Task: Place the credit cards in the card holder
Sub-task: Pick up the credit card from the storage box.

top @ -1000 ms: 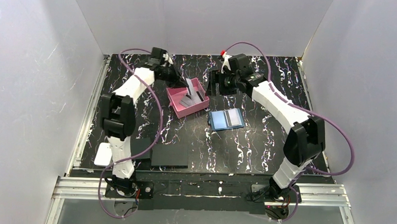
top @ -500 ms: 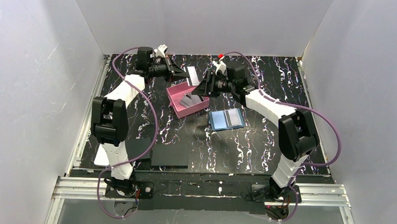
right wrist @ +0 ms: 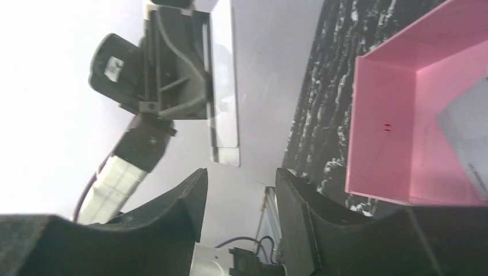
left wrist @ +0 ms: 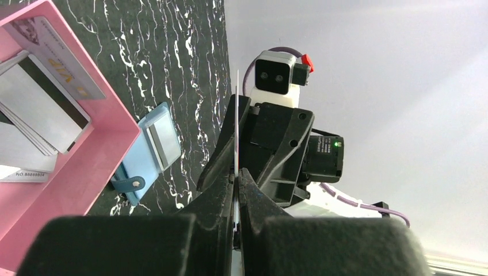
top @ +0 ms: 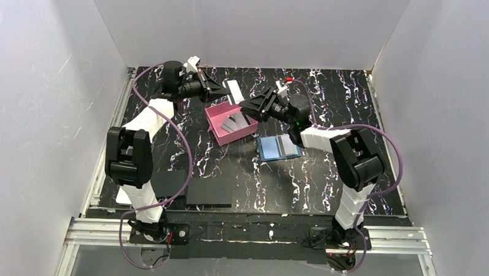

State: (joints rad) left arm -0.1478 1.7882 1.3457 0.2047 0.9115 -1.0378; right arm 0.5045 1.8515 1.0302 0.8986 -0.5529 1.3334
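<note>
The pink card holder sits mid-table with several pale cards lying in it; one has a black stripe. My left gripper is shut on a white credit card and holds it in the air just behind the holder. The left wrist view shows this card edge-on between my fingers. My right gripper is open and empty. It hovers at the holder's right rim, facing the held card. The holder's wall shows in the right wrist view.
A flat blue hinged case lies open right of the holder; it also shows in the left wrist view. Two black pads lie at the front left, with a white flat piece beside the left arm. White walls enclose the table.
My left gripper lifted the card from over the holder nearly straight up. My right gripper swung left toward the holder's rim and now faces the held card.
</note>
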